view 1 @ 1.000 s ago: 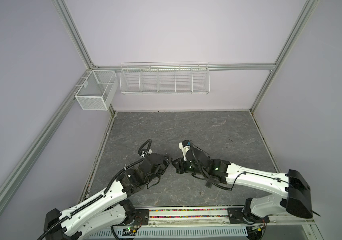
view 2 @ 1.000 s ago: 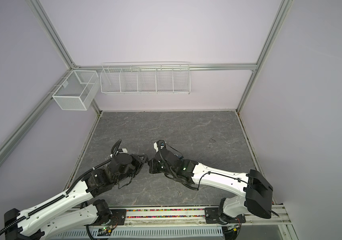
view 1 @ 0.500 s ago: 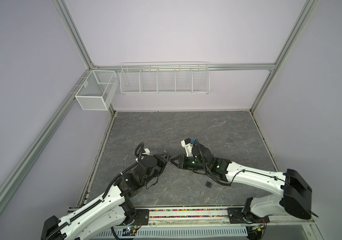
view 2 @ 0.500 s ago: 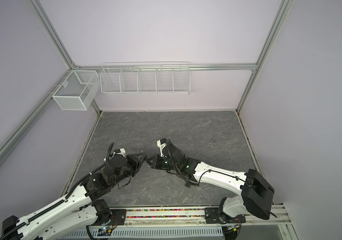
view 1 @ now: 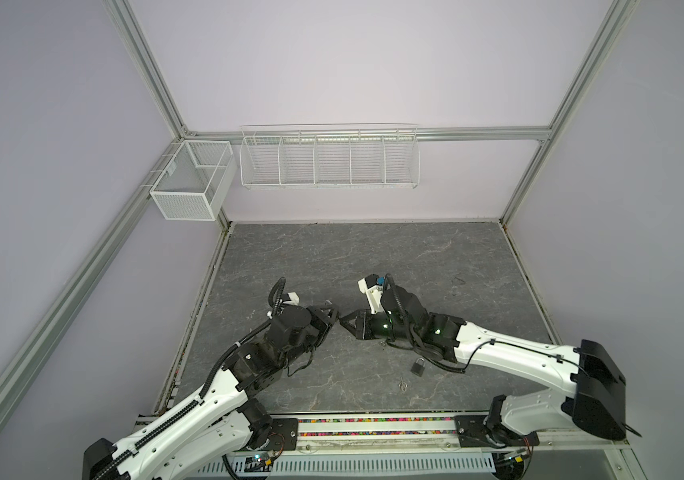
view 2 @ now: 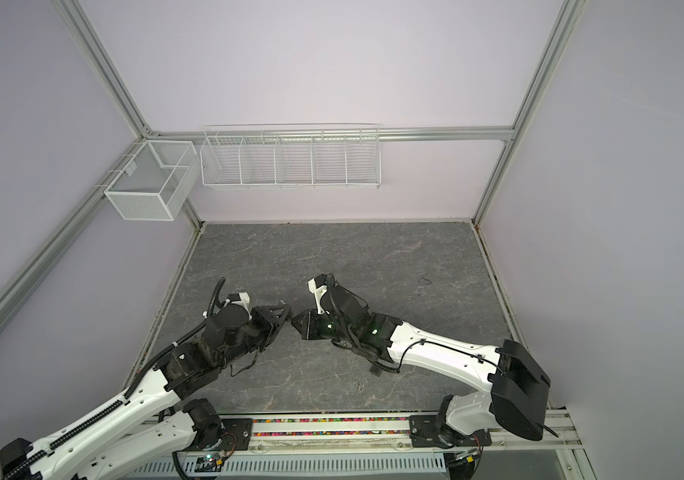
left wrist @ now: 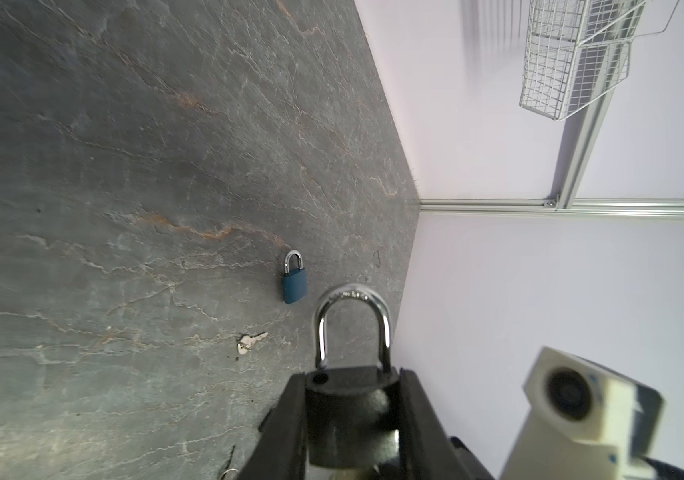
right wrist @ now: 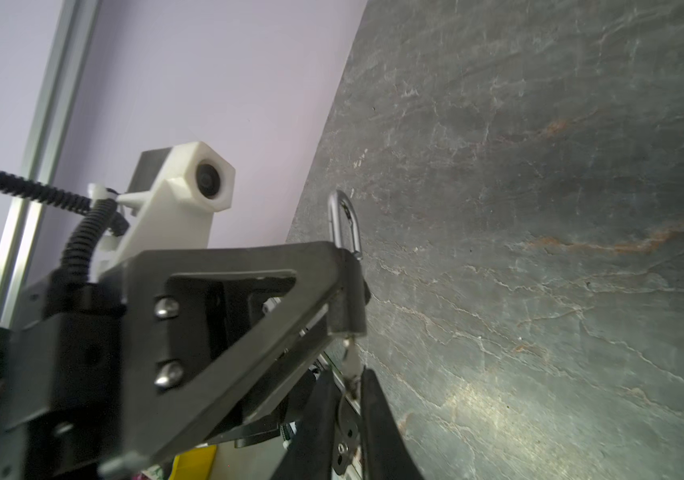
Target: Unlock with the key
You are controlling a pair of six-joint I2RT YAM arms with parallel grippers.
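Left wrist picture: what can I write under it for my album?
The left gripper clamps a black padlock while a blue padlock and key lie on the table.

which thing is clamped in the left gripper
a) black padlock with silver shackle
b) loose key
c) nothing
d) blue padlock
a: in the left wrist view the left gripper has a finger pressed on either side of the black padlock, while the blue padlock and a loose key lie apart from it on the table.
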